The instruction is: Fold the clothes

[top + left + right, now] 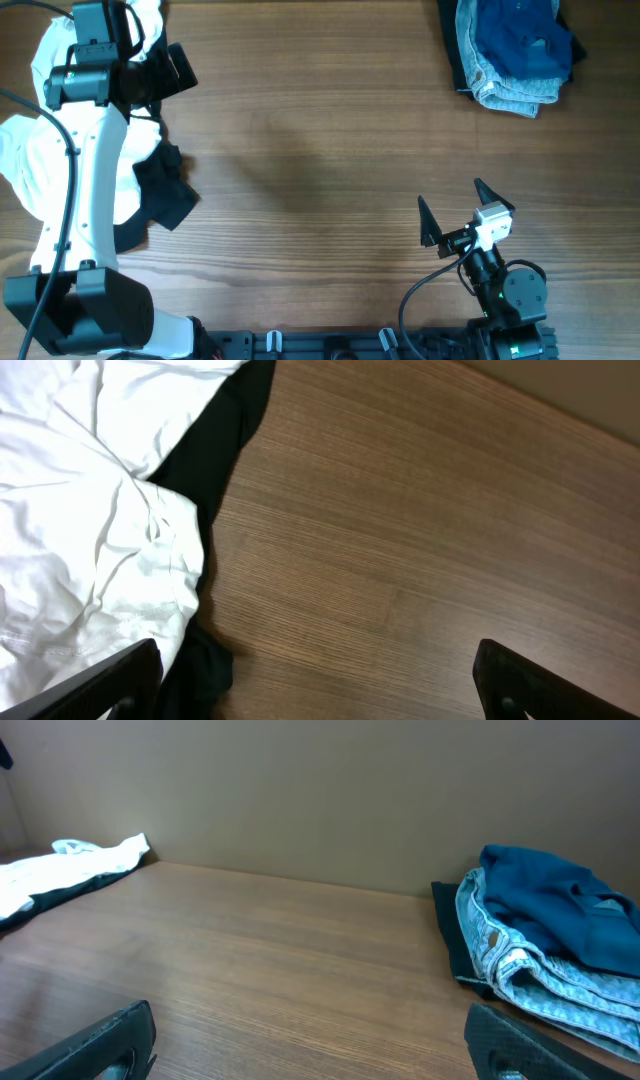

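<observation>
At the table's (pixel 320 130) left edge lie some of the clothes: a crumpled white garment (pixel 25 165) over a black garment (pixel 165 190). In the far right corner a dark-blue shirt (pixel 520 35) sits on pale jeans (pixel 510 92). The left gripper (pixel 318 685) hangs by the white garment's edge, jaws wide apart and empty; the right gripper (pixel 450 195), near the front edge, gapes too, holding nothing

white garment (pixel 80 510), black garment (pixel 215 450), dark-blue shirt (pixel 525 35)
</observation>
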Robot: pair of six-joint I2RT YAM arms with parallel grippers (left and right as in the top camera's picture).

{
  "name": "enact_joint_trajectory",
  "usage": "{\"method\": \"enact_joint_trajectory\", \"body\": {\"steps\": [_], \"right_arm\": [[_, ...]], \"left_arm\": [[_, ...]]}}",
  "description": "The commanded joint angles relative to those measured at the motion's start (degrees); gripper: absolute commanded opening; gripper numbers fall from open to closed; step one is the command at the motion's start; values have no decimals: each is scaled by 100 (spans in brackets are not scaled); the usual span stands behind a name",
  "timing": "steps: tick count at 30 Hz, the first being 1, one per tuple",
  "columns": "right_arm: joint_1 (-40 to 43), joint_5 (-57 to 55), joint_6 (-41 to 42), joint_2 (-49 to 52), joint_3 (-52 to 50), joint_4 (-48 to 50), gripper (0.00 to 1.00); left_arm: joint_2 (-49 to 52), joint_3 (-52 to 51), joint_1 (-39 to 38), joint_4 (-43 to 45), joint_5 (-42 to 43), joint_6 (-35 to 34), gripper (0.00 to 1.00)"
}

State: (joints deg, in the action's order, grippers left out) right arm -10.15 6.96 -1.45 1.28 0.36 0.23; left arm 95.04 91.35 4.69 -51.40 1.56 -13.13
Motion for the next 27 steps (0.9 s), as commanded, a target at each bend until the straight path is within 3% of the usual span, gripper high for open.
{"method": "enact_joint_trajectory", "body": {"steps": [1, 9, 12, 17, 27], "right_arm": [[-17, -140, -72, -20, -7, 13, 100], [-17, -140, -70, -20, -7, 13, 100], [-17, -140, -72, -20, -7, 13, 100], [-17, -140, -70, -20, -7, 13, 100], [-17, -140, -72, -20, -7, 13, 100]], "left_arm": [[55, 15, 46, 9, 50, 72, 100], [-116, 2, 35, -20, 116, 48, 100], [-413, -249, -35, 378, 184, 46, 100], [-1244, -1429, -72, 1620, 203, 48, 100], [-3764, -5233, -66, 4599, 354, 48, 100]]}}
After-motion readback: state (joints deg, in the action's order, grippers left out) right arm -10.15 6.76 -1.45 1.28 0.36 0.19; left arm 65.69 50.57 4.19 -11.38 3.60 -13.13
